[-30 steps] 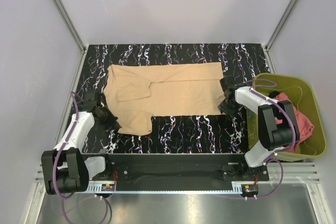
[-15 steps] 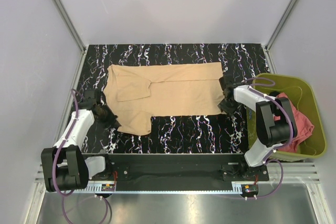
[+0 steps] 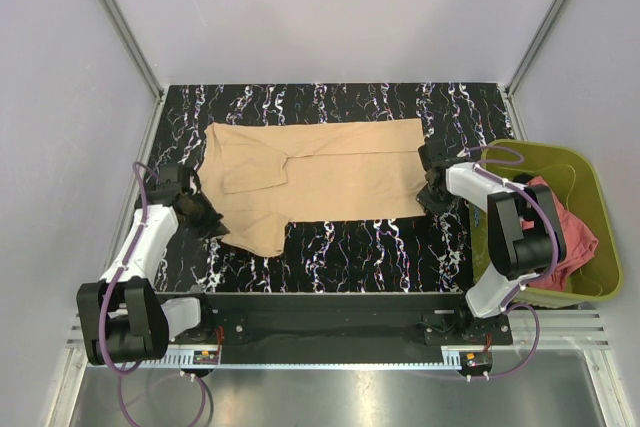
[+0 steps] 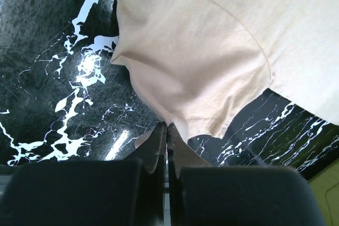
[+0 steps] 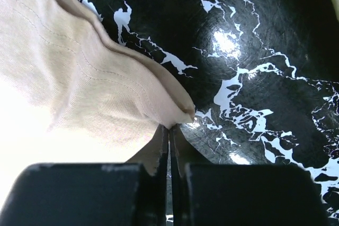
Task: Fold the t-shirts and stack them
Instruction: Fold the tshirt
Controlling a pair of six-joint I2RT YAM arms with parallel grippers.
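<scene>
The tan-beige t-shirt (image 3: 320, 172) lies on the black marbled table (image 3: 350, 247) with its far side and sleeve folded over onto the body, neck end to the left. At its near-left sleeve, my left gripper (image 3: 207, 215) is shut, pinching the sleeve's edge; the left wrist view shows the cloth (image 4: 212, 51) caught at the tips of the left gripper (image 4: 167, 126). My right gripper (image 3: 428, 193) is shut on the near-right hem corner; in the right wrist view the folded corner (image 5: 79, 78) sits pinched at the right gripper (image 5: 169, 128). The salmon-red t-shirt (image 3: 572, 232) lies bunched in the bin.
An olive-green bin (image 3: 603, 209) stands at the table's right edge, beside the right arm. Grey walls with metal posts (image 3: 120, 22) close the table in at the back and sides. Bare marbled tabletop shows in front of the shirt.
My right gripper has gone from open to shut on the hem corner. The left gripper has drawn slightly left and back with the sleeve edge.
</scene>
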